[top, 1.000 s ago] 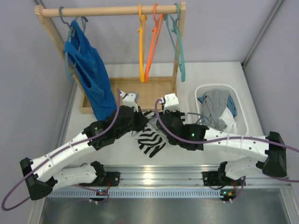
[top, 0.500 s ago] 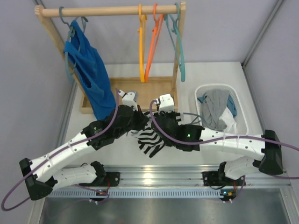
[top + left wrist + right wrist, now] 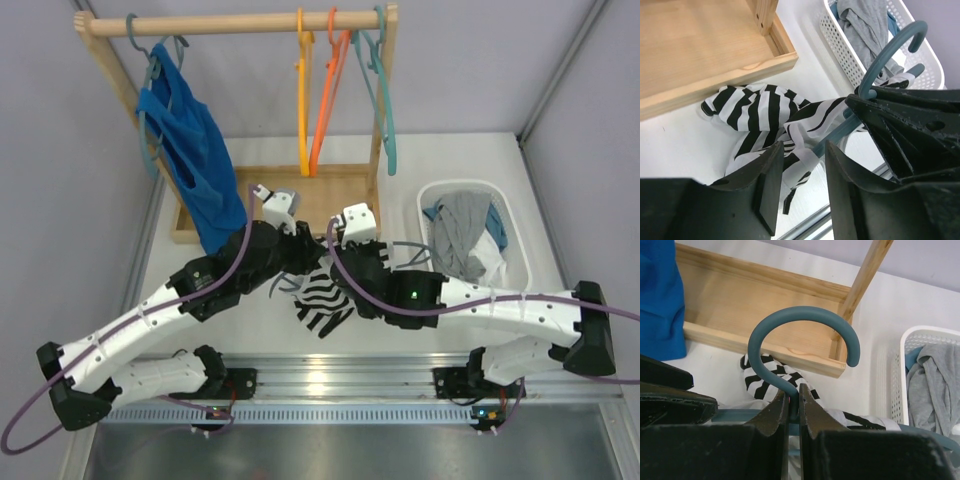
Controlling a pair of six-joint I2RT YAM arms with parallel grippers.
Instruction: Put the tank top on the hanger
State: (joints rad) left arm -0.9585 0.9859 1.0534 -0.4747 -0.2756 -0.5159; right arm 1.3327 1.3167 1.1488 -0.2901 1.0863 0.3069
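Note:
The black-and-white striped tank top (image 3: pixel 322 305) hangs bunched above the table in front of the wooden rack base, partly draped over the blue-grey hanger (image 3: pixel 805 310). My right gripper (image 3: pixel 794 392) is shut on the hanger's neck just below the hook. In the left wrist view the hanger's hook (image 3: pixel 879 59) curves up beside the right arm, and one hanger arm (image 3: pixel 835 134) runs under the striped fabric (image 3: pixel 755 107). My left gripper (image 3: pixel 804 150) is open, with a white-edged fold of the top hanging loose between its fingers. From above, both grippers (image 3: pixel 296 262) (image 3: pixel 345 268) meet over the garment.
A wooden rack (image 3: pixel 230 22) with a tray base (image 3: pixel 340 190) stands behind, carrying a blue top (image 3: pixel 190 150) and yellow (image 3: pixel 303 100), orange (image 3: pixel 325 100) and teal (image 3: pixel 385 110) hangers. A white basket (image 3: pixel 512 225) holding a grey garment (image 3: pixel 462 230) sits at the right.
My left gripper was shut on the tank top fabric and now stands open. The right gripper still holds the hanger and has shifted slightly left.

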